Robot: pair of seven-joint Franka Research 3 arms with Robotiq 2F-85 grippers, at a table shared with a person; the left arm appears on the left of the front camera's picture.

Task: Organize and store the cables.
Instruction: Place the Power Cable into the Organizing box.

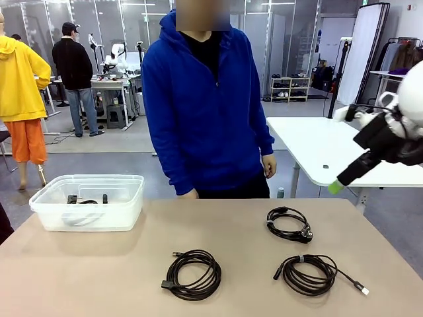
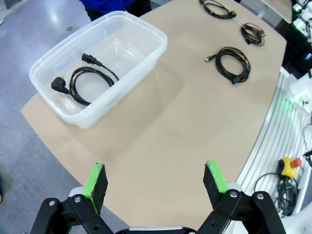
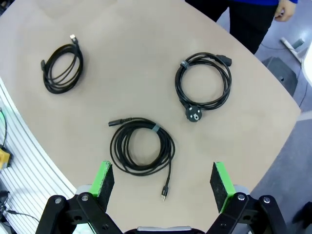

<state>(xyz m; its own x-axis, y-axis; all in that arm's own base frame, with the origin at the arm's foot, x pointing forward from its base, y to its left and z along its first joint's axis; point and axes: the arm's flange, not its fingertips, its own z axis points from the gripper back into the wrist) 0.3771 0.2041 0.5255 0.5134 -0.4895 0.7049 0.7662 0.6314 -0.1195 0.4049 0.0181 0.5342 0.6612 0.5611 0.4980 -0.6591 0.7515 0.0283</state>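
Three coiled black cables lie on the tan table: one at front centre (image 1: 192,274), one at front right with a white-tipped end (image 1: 310,274), and one with a round plug farther back (image 1: 289,223). Another cable (image 2: 85,83) lies inside the clear plastic bin (image 2: 127,87). My left gripper (image 2: 155,181) hangs open high above the table's left edge, nothing between its green pads. My right gripper (image 3: 163,183) is open too, high over the white-tipped coil (image 3: 141,146), with the plug coil (image 3: 204,85) and third coil (image 3: 62,68) beyond. In the front view the right gripper (image 1: 337,187) hovers off the table's right side.
The bin (image 1: 66,214) stands at the table's back left. A person in a blue hoodie (image 1: 205,112) stands at the far edge, hands down at the sides. A white table (image 1: 317,145) lies behind on the right. Bare tabletop separates the bin from the coils.
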